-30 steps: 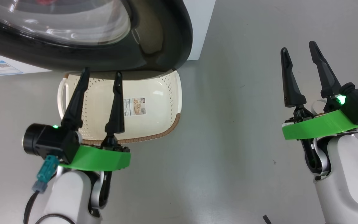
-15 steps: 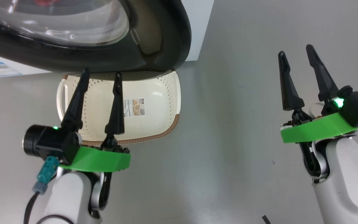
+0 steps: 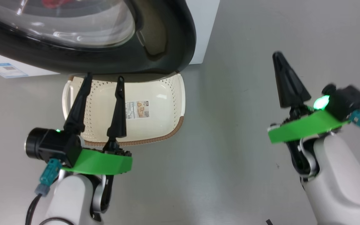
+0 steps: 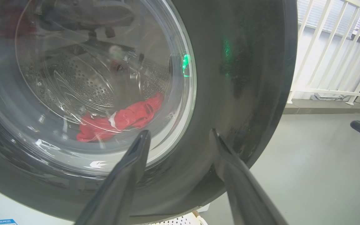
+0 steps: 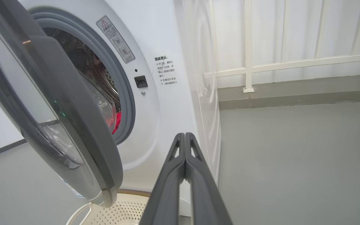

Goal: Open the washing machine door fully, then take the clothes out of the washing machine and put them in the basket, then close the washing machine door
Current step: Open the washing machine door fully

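The washing machine door, black-rimmed with a bulging glass bowl, stands partly open over the basket. The cream basket sits on the floor below it with nothing inside but a paper label. Red clothes lie in the steel drum, seen through the door glass, and a red patch of the clothes shows in the gap beside the door. My left gripper is open above the basket, its tips just under the door's lower rim. My right gripper is shut on nothing, out to the right of the washing machine.
Bare grey floor spreads right of the machine around my right arm. A white railing and a low kerb run behind it. A blue label sits on the machine's front, and the basket's rim lies under the door.
My right gripper has closed its fingers and shifted slightly left. The left gripper has kept its place, and the head view has moved a little.
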